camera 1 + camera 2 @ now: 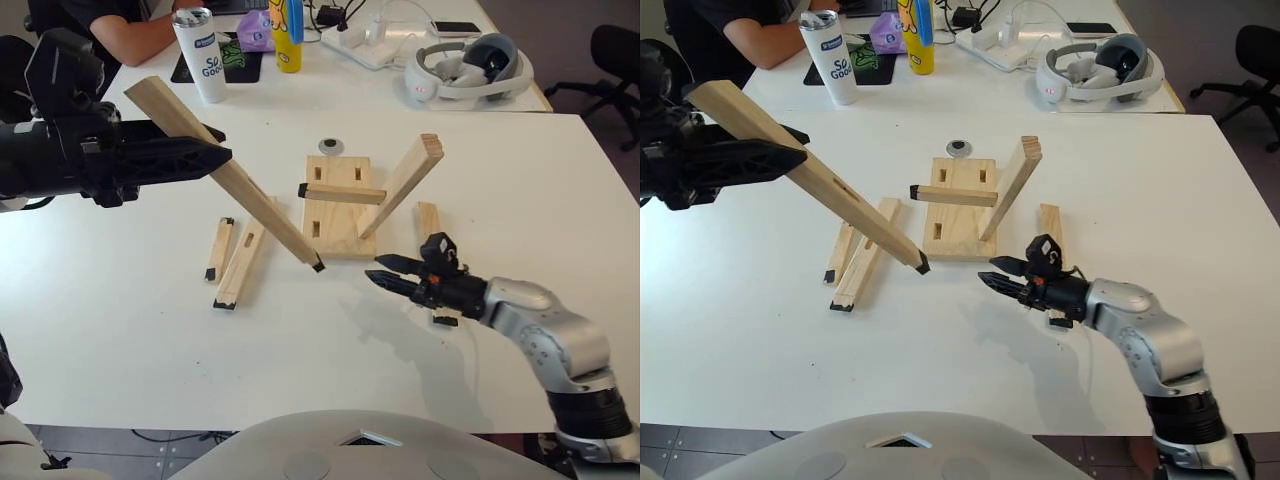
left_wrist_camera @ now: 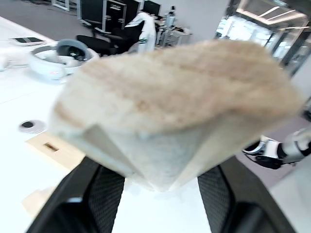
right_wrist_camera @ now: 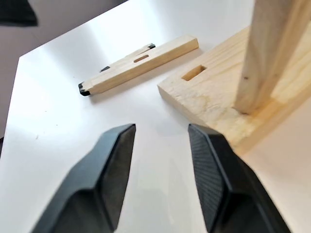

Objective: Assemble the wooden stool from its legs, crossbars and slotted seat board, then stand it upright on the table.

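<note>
My left gripper (image 1: 212, 152) is shut on a long wooden leg (image 1: 262, 205), held in the air slanting down to the right, its black-tipped end well above the table beside the slotted seat board (image 1: 335, 225). The leg's butt end (image 2: 170, 111) sticks out past the fingers (image 2: 104, 194). A second leg (image 1: 405, 185) leans upright in the board, and a crossbar (image 1: 343, 193) juts out from it. Two more pieces (image 1: 238, 262) lie left of the board, and another piece (image 1: 428, 218) lies to its right. My right gripper (image 1: 383, 277) hovers open and empty near the board's front right corner (image 3: 218, 97).
A round cable grommet (image 1: 331, 147) sits just behind the board. On the far table stand a white tumbler (image 1: 200, 55), a yellow bottle (image 1: 288, 35) and a headset (image 1: 470, 68). Bare tabletop (image 1: 150, 340) stretches across the front and far right.
</note>
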